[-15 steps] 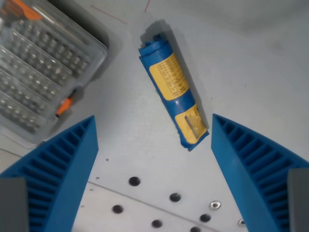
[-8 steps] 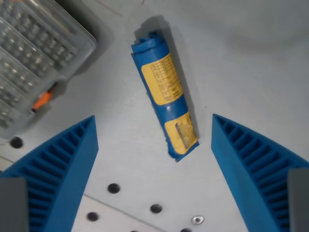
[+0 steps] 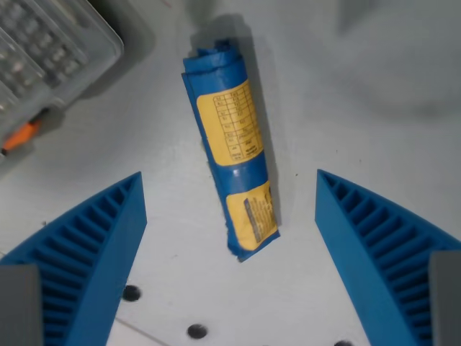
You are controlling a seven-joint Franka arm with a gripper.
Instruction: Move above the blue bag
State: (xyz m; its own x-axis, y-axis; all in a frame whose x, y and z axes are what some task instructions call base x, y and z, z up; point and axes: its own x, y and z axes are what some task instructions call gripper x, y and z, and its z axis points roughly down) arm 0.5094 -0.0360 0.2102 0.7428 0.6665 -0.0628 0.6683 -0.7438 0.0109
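The claw (image 3: 230,238) hangs spread apart, the rolled blue bag (image 3: 229,151) lying centre frame on the worktop (image 3: 360,108).

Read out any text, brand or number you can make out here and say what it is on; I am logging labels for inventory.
No text can be read.
blue bag, upper yellow label: a printed table, too small and blurred to read.
blue bag, lower yellow label: a dark printed patch, illegible.
clear plastic case: no lettering shows.
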